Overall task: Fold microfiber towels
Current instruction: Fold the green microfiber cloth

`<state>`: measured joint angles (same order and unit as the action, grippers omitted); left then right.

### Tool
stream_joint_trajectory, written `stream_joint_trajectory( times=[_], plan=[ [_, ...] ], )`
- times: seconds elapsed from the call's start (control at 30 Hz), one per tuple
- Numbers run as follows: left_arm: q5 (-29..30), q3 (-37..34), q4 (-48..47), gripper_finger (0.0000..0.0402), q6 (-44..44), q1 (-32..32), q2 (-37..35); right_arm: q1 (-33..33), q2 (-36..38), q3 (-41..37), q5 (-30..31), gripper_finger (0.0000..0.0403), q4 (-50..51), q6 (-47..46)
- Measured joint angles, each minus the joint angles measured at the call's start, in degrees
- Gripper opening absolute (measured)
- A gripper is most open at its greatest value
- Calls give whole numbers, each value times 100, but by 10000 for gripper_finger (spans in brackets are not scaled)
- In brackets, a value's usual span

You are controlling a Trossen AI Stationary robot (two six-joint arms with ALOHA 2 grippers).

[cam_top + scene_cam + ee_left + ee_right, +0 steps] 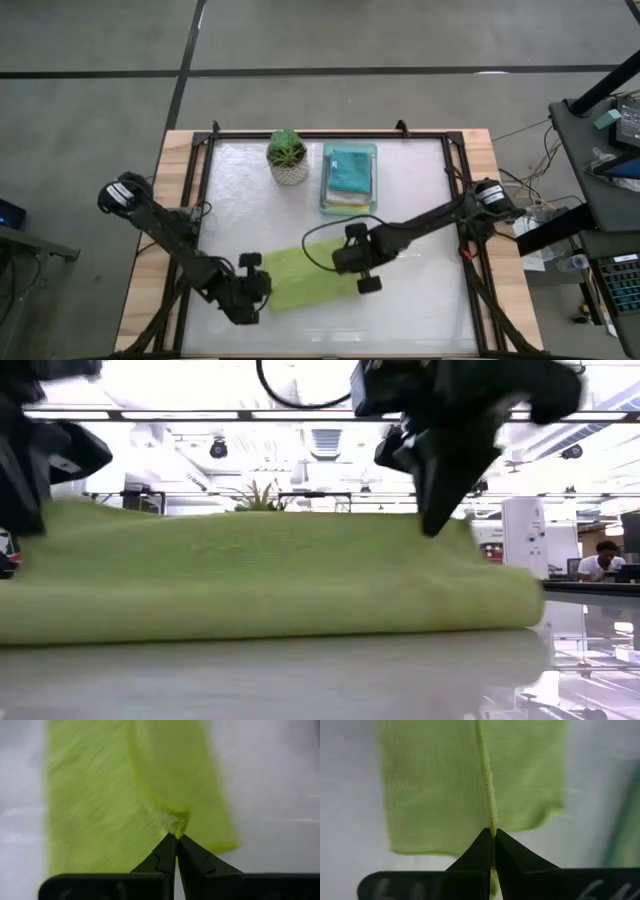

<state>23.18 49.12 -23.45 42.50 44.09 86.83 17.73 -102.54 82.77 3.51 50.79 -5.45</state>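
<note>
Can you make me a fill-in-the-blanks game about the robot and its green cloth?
1. Both grippers are pinching the edge of the lime green ____.
2. The left gripper and the right gripper both have their fingers ____.
3. The teal cloth lies in the tray, next to the potted ____.

Missing words: cloth; shut; plant

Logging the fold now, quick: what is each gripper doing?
Left gripper: shut on the lime green towel.
Right gripper: shut on the same towel's edge.

Plant (pixel 287 155) and tray (pixel 349 178) seemingly block the far side
</note>
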Motion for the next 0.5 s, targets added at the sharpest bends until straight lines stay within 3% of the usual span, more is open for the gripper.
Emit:
stream_joint_trajectory(
  times=[0.2,0.5],
  plan=[
    [196,-4,-1111,0,361,-214,-243,-479,0,-47,445,8,-114,399],
    [212,-220,-1208,0,339,-535,-250,-916,0,-80,450,8,-389,805]
  ],
)
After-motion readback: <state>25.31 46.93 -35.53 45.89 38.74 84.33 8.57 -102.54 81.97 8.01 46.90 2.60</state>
